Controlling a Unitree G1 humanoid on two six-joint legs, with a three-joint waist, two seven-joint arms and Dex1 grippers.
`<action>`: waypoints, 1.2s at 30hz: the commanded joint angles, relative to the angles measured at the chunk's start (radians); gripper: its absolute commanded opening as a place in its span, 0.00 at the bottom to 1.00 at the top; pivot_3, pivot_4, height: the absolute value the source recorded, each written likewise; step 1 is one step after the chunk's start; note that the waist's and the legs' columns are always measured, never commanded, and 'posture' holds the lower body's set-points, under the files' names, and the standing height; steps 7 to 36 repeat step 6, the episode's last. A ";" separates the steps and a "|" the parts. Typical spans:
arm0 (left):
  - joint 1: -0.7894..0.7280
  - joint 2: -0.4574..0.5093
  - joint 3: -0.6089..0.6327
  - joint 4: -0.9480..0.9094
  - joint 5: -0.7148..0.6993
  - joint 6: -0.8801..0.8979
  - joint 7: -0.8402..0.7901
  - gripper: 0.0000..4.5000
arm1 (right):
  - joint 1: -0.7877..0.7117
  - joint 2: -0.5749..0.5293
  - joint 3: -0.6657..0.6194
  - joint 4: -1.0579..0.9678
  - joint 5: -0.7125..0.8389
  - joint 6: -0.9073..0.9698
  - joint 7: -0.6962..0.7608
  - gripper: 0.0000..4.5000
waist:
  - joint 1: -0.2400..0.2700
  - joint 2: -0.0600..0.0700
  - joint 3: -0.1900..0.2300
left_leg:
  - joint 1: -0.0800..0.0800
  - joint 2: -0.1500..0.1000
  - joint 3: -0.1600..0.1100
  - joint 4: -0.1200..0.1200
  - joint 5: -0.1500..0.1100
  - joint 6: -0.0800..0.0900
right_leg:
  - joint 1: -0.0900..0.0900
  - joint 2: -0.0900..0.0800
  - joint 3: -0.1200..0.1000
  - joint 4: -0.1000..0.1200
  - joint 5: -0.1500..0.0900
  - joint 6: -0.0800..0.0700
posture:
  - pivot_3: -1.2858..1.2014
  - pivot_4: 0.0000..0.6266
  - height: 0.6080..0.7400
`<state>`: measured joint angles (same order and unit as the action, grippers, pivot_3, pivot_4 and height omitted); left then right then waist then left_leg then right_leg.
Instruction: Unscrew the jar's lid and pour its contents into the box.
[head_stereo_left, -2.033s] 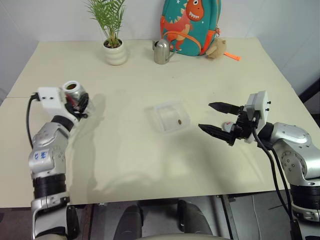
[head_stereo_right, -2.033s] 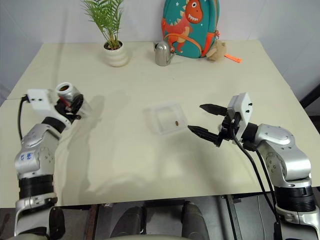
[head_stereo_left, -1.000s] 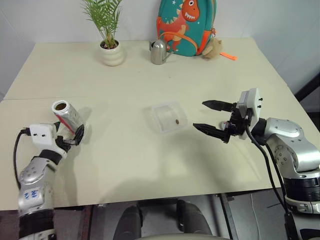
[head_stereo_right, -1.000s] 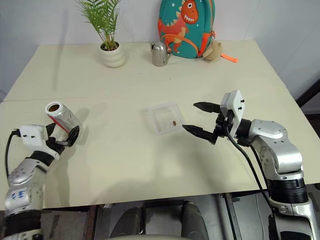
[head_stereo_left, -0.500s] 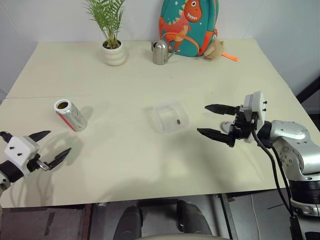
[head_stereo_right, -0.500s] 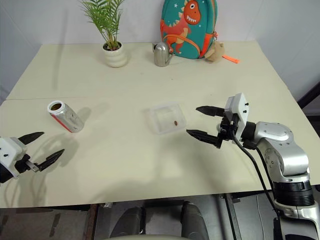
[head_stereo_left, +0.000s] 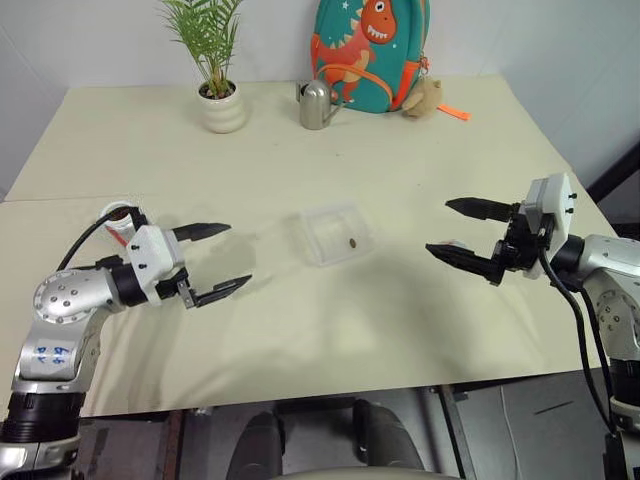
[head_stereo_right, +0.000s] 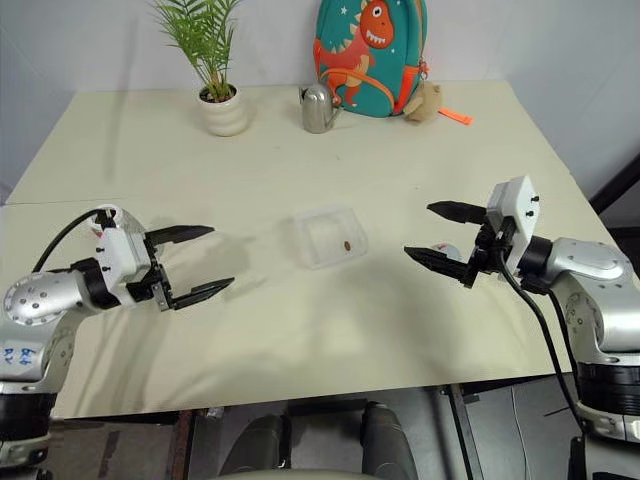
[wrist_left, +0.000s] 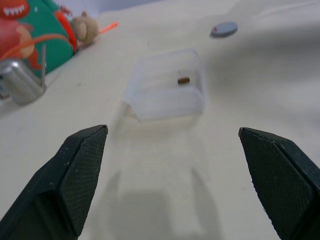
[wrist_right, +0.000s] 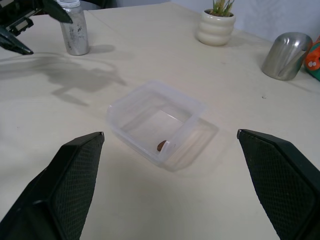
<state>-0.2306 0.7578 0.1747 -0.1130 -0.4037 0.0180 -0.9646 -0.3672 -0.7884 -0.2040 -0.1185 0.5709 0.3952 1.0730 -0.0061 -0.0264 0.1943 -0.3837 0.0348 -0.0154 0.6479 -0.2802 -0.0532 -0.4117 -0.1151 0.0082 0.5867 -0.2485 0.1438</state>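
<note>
left eye view shows the cream table (head_stereo_left: 330, 150) with the clear shallow box (head_stereo_left: 336, 233) near its middle, the tiny brown contents (head_stereo_left: 351, 244) lying inside it, and both the left gripper (head_stereo_left: 215, 262) and right gripper (head_stereo_left: 463, 232) hovering spread wide on either side, holding nothing. right wrist view shows what the head views mostly hide behind the left arm: the jar (wrist_right: 75, 32) standing upright and uncapped on the table, well apart from the box. left wrist view shows the flat grey lid (wrist_left: 224, 29) lying on the table beyond the box.
</note>
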 joint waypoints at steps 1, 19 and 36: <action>-0.024 -0.012 -0.002 0.011 -0.018 0.013 -0.011 1.00 | 0.032 -0.014 -0.031 -0.046 0.003 -0.018 -0.001 1.00 | 0.001 0.000 0.000 | 0.000 0.000 0.000 0.000 0.000 0.000 | 0.000 0.000 0.000 0.000 0.000 0.000 | 0.52 0.24 1.00; -0.067 -0.017 0.004 0.017 -0.020 0.038 -0.008 1.00 | 0.052 -0.021 -0.052 -0.070 0.025 0.006 -0.018 1.00 | 0.004 0.000 0.000 | -0.002 0.000 0.000 0.000 0.000 0.001 | 0.000 0.000 0.000 -0.001 0.000 0.001 | 0.52 0.24 1.00; -0.067 -0.017 0.004 0.017 -0.020 0.038 -0.008 1.00 | 0.052 -0.021 -0.052 -0.070 0.025 0.006 -0.018 1.00 | 0.004 0.000 0.000 | -0.002 0.000 0.000 0.000 0.000 0.001 | 0.000 0.000 0.000 -0.001 0.000 0.001 | 0.52 0.24 1.00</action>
